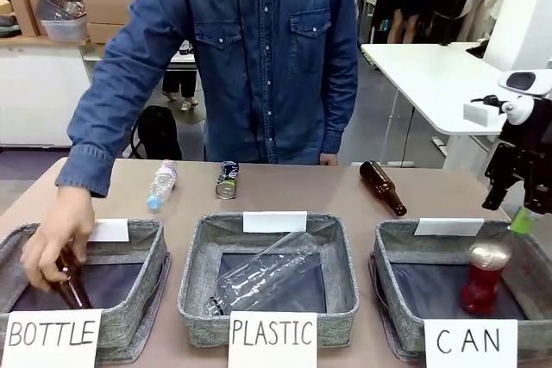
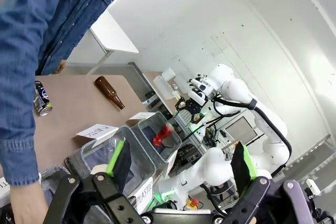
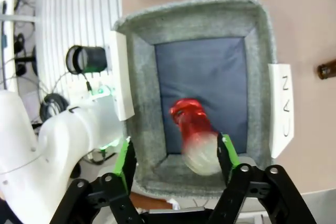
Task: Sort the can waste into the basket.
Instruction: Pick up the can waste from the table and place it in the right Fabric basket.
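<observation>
A: What did the front show?
B: A brown table (image 1: pixel 302 191) with three grey baskets in a row. A person (image 1: pixel 259 58) in a blue shirt stood at the far side. One hand (image 1: pixel 56 243) was on a brown bottle (image 1: pixel 69 282) in the BOTTLE basket (image 1: pixel 129 299).
A: And the right gripper?
B: The right gripper (image 1: pixel 520 217) hung over the right side of the CAN basket (image 1: pixel 388 282). It held nothing. The red can (image 1: pixel 483 277) was just under it, inside that basket, top up and blurry. The black-blue can (image 1: pixel 227 180) lay well apart on the table, between a clear bottle (image 1: pixel 161 184) and a second brown bottle (image 1: pixel 382 187).
A: What did the left wrist see?
B: The left gripper (image 2: pixel 181 163) was spread wide, with nothing between its fingers. Far ahead, the red can (image 2: pixel 163 136) sat in the CAN basket. The black-blue can (image 2: pixel 42 100) lay on the table near the person's sleeve (image 2: pixel 18 129).
A: And the right wrist?
B: The right gripper (image 3: pixel 176 156) was spread wide too, looking down into the CAN basket (image 3: pixel 142 77). The red can (image 3: pixel 194 129) showed between the two fingers, over the dark lining. Its silver top was right by one green pad (image 3: pixel 227 150). I could not tell if they touched.
</observation>
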Tool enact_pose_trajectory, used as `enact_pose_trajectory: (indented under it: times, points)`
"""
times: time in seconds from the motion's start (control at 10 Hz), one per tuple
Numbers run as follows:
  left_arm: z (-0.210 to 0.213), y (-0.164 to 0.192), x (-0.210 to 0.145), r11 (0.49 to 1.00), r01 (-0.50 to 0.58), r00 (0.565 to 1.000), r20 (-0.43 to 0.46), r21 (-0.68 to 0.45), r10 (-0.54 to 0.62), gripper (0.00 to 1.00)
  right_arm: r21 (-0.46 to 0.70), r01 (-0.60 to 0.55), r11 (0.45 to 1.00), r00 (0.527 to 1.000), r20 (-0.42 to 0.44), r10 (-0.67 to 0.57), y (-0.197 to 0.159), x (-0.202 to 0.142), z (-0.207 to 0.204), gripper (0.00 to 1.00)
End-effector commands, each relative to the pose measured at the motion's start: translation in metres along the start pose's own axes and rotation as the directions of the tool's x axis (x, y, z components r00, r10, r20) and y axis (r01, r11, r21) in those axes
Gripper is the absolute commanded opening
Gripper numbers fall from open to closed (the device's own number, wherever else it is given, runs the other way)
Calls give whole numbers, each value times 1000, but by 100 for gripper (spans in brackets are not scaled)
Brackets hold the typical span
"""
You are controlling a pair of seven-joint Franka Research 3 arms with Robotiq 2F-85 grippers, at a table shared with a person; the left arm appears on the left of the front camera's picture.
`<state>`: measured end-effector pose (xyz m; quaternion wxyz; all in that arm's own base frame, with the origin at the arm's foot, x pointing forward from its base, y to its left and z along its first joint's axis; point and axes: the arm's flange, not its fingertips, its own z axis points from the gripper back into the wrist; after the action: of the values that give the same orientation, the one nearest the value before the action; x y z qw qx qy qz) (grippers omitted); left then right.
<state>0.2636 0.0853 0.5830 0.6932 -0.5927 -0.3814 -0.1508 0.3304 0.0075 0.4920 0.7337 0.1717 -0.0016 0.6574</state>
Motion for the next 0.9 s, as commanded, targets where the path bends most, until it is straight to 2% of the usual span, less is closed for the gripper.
enact_pose_trajectory:
  times: [0.0,0.6,0.7,0.8]
  points:
    - [-1,-1,2,1000,20,1000,10,-18,-20,100,-15,-2,1000,1000,7,2,-4,-2,2,100]
    - [-1,-1,2,1000,20,1000,10,-18,-20,100,5,25,1000,999,37,-26,-8,0,4,100]
    - [-1,-1,2,1000,20,1000,10,-18,-20,100,23,85,996,992,90,-87,-10,1,6,100]
    - [-1,-1,2,1000,20,1000,10,-18,-20,100,99,295,950,885,347,-311,-12,12,16,100]
